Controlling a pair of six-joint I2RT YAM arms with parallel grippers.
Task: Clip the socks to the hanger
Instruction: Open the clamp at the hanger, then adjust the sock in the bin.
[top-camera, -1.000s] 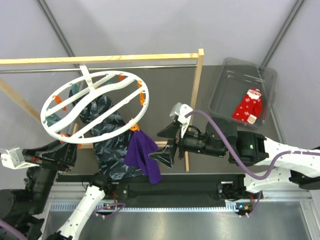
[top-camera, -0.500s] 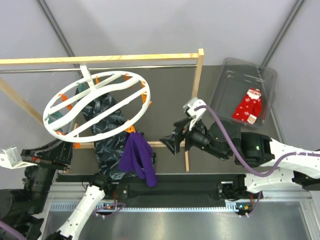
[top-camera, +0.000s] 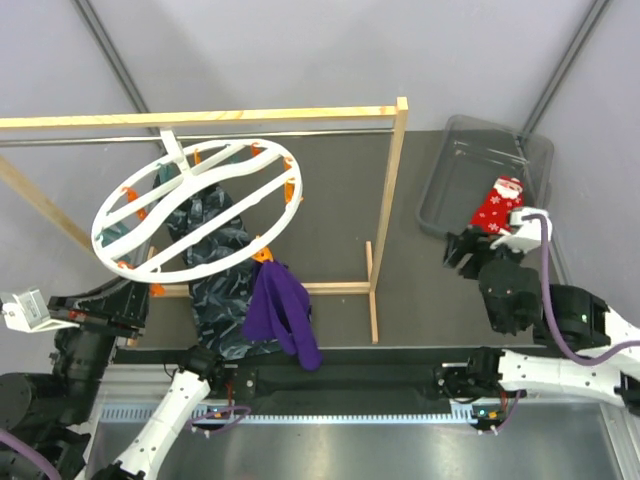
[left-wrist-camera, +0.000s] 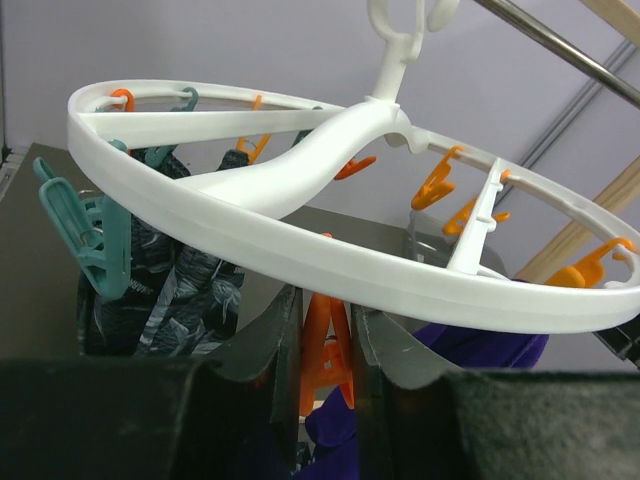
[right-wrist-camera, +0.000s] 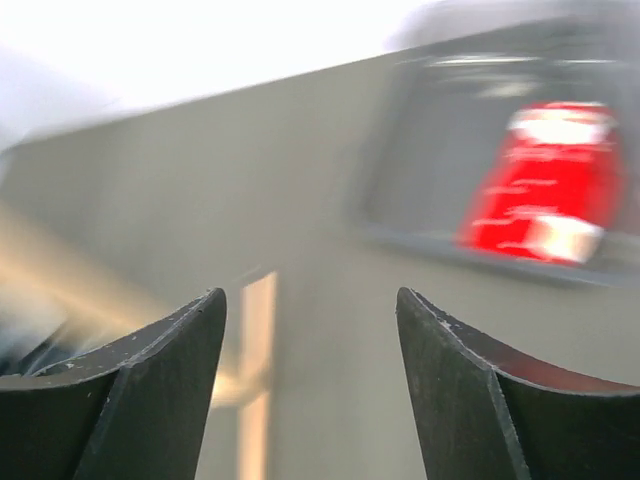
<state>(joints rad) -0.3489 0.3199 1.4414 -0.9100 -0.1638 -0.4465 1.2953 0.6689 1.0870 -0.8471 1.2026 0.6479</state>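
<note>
I'm holding my right gripper (right-wrist-camera: 308, 300) spread, aiming at the Santa sock (right-wrist-camera: 545, 180) in the far-right corner bin (top-camera: 450, 160), next for the hanger (left-wrist-camera: 300, 240). My left gripper (left-wrist-camera: 327, 310) is straddling an orange clip (left-wrist-camera: 318, 350), probably steadying the ring; it's clenched on the clip.

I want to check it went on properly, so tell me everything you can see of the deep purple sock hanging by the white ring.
The deep-purple sock is plain, soft-looking fabric, no pattern. It hangs limp and folded from an orange clip on the near rim of the round white plastic hanger, drooping toward the arms' bases beside the dark patterned fabric. In the left wrist view the left gripper closes on another orange clip, purple cloth showing just behind.
</note>
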